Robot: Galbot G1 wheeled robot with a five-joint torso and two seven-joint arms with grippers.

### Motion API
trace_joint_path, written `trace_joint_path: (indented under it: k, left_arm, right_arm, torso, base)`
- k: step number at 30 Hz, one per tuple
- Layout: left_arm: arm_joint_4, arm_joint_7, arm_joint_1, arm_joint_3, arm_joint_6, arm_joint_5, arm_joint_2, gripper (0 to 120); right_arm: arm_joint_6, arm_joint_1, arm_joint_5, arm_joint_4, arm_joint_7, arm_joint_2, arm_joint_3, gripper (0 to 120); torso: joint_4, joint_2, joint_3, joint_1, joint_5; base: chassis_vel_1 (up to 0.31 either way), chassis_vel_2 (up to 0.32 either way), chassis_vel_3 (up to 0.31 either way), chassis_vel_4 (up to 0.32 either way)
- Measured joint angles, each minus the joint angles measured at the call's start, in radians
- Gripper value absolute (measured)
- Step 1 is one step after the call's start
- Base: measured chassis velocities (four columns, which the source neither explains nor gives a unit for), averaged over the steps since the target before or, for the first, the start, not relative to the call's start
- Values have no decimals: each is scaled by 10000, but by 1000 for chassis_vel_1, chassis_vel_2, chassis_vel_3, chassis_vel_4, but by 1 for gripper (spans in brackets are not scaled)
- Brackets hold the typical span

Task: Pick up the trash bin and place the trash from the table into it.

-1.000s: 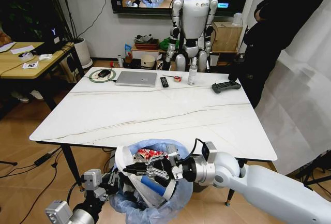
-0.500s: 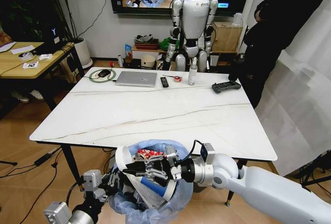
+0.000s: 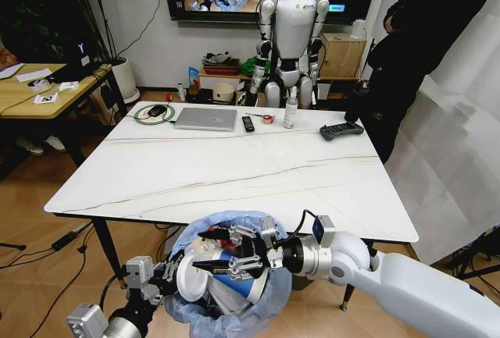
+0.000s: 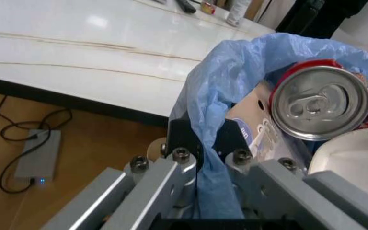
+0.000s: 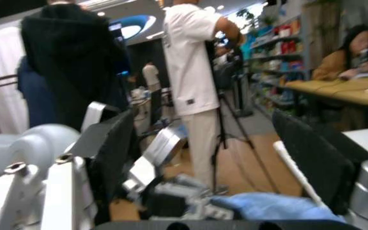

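Bin held at the near edge of the tabletop, lower centre of the head view.

The left pincer (image 4: 200, 158) is clamped on the blue-bagged rim of the trash bin (image 3: 269, 291), which holds a can (image 4: 318, 103), a white lid (image 3: 191, 278) and wrappers. The right pincer (image 3: 215, 254) hovers over the bin's mouth, fingers spread apart. The marble tabletop (image 3: 234, 174) lies just behind.

The bin (image 3: 226, 307) was cut off by the head view's lower edge, its body hidden under the blue bag (image 4: 235, 81). The right gripper (image 3: 215, 254) covered part of the trash inside. In the left wrist view a white lid (image 4: 356, 163) ran off the frame.
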Motion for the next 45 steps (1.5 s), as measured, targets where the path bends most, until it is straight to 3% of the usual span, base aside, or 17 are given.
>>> trace_joint_path:
  k: [4, 8, 10, 17, 18, 23, 30, 37, 45]
  left_arm:
    - [2, -1, 3, -3, 1, 1, 10, 0]
    - [13, 0, -2, -17, 0, 10, 70, 0]
    - [21, 6, -8, -17, -2, 23, 67, 0]
    - [176, 50, -116, 45, -49, 194, 43, 0]
    - [176, 50, -116, 45, -49, 194, 43, 0]
    - [266, 55, -200, 114, -64, 168, 237, 0]
    - [346, 21, -213, 144, -65, 102, 411, 0]
    - [492, 24, -165, 274, -89, 222, 522, 0]
    - [750, -33, 21, 342, -91, 406, 593, 0]
  right_arm:
    - [-35, -386, 88, 226, 493, -262, 993, 94]
    - [270, -1853, -319, 844, 2752, -1165, 2926, 100]
    - [286, -2238, -408, 959, 3118, -1252, 3386, 100]
    - [-255, -5601, -679, 1287, 3699, -1073, 7526, 100]
    - [-255, -5601, -679, 1287, 3699, -1073, 7526, 100]
    - [-379, -8092, -989, 1318, 3439, 46, 10446, 100]
    - [-381, -9918, -1459, 1963, 3402, 1394, 12620, 100]
    - [248, -11173, -2377, 2125, 2941, 2864, 13524, 100]
    - [662, -11516, -2873, 2187, 2598, 4085, 13561, 100]
  torso:
    - [0, 0, 0, 2, 0]
    - [-6, 0, 0, 2, 3]
    - [-4, 0, -1, 2, 0]
    - [-1, 0, -1, 1, 0]
    - [-1, 0, -1, 1, 0]
    - [-5, 0, -2, 0, 2]
    - [-1, 1, -1, -1, -3]
    - [-4, 1, -1, -1, 0]
    - [-2, 1, 0, -1, -2]
  base:
    - [0, 0, 0, 0]
    - [0, 0, 0, 0]
    - [0, 0, 0, 0]
    - [0, 0, 0, 0]
    - [0, 0, 0, 0]
    - [0, 0, 0, 0]
    - [0, 0, 0, 0]
    - [0, 0, 0, 0]
    - [0, 0, 0, 0]
